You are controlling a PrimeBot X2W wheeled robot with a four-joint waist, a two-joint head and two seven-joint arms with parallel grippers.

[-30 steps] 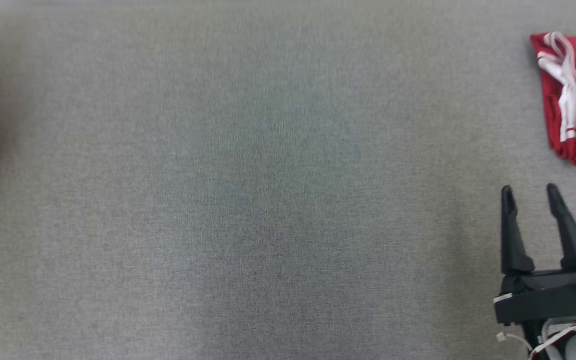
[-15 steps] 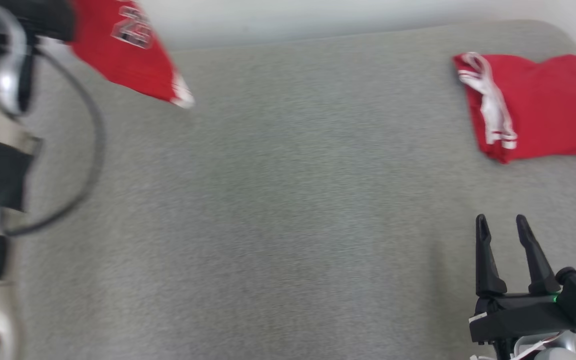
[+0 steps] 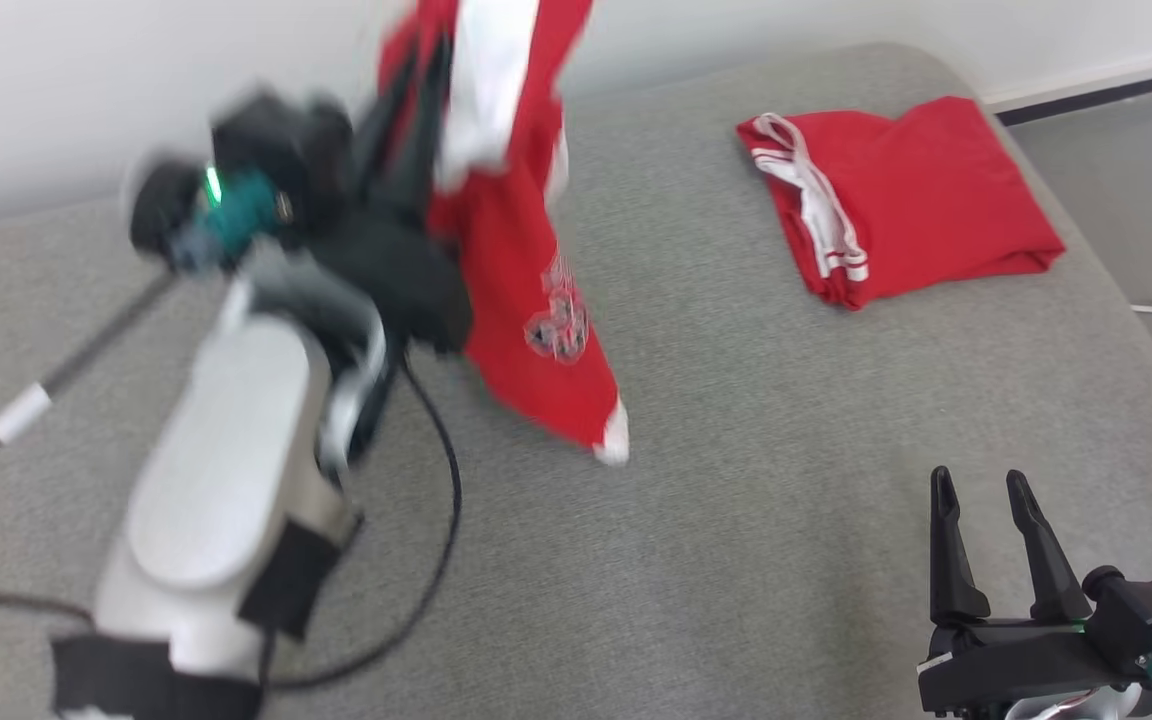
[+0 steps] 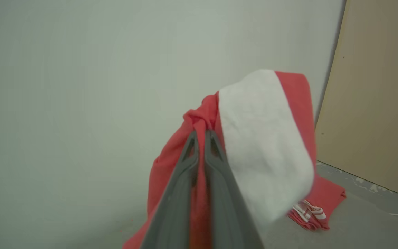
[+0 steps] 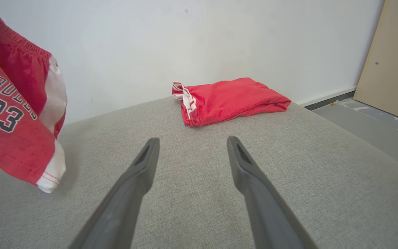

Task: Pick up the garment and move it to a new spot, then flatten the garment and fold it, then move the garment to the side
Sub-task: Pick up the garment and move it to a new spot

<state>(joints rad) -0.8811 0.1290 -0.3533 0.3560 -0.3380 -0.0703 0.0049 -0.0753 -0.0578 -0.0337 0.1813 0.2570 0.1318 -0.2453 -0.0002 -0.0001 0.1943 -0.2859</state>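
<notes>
Left gripper (image 4: 201, 134) clenched on the red garment (image 3: 526, 300) — it hung above the grey cushion (image 3: 736, 560). Right gripper (image 3: 976, 482) stood released, empty — folded red cloth (image 3: 916, 200) lay beyond

Left arm (image 3: 216, 480) raised, blurred; left gripper (image 4: 202, 136) fingers pinched together on garment (image 4: 264, 145), seemingly pointing upward. Right gripper (image 3: 976, 482) low, fingers spread apart, pointing forward.

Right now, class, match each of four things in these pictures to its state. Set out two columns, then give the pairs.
Things:
1 left gripper
2 right gripper
3 hanging garment
4 folded garment

States:
a lying on the grey cushion
b open, holding nothing
c dangling from a gripper
d shut, gripping

Pairs: 1-d, 2-b, 3-c, 4-a
</notes>
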